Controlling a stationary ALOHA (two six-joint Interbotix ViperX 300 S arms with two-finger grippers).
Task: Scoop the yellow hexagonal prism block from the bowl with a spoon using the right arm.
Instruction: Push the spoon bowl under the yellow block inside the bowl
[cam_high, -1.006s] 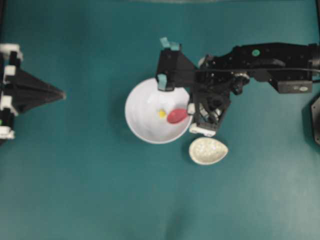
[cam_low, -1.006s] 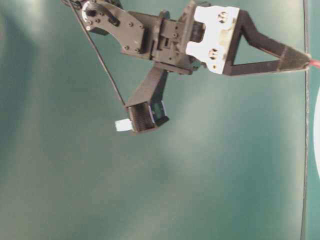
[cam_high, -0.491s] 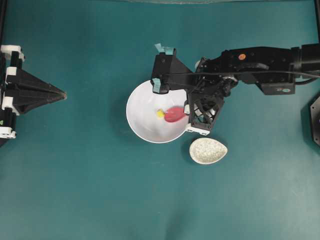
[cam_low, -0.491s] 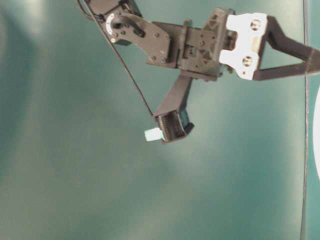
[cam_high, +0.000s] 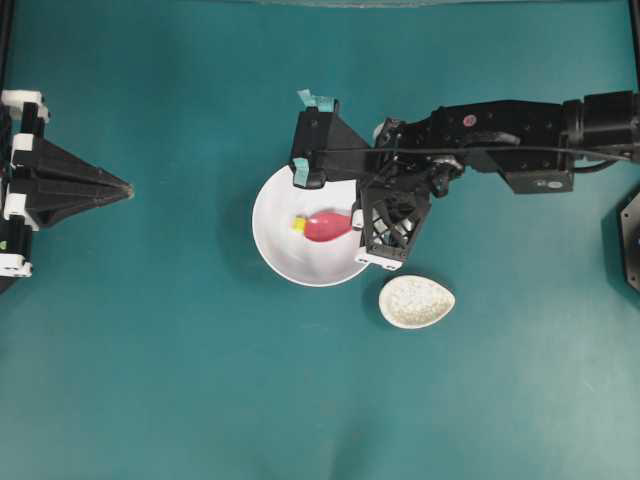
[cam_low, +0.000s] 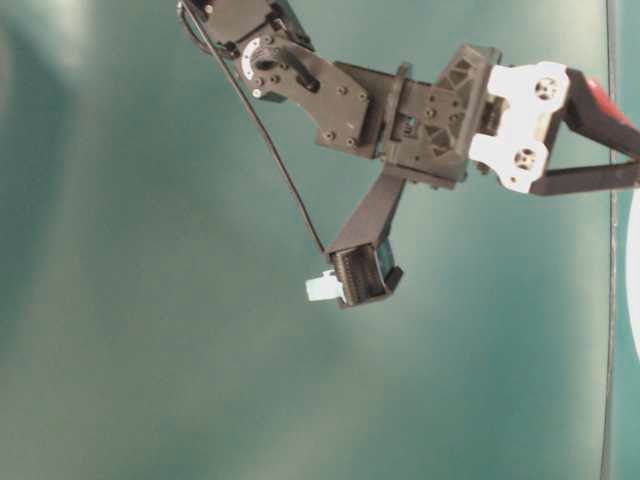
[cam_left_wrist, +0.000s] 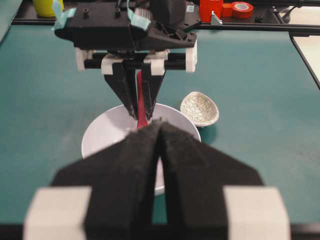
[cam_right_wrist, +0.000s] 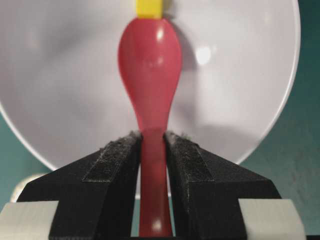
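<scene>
One pincer clamps spoon handle, reaching over bowl.

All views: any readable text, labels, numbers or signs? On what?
None can be read.
White sticker on the right arm: print too small to read.
Round red mark on the same arm's top: no legible characters.
Ring of tick marks on the arm's joint: too blurred to read.
Spoon, bowl, yellow block: no markings.

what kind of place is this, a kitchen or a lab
Most likely a robotics lab bench, not a kitchen: two black robot arms face each other across a bare teal table mat, and tape rolls sit on a black frame behind.
</scene>
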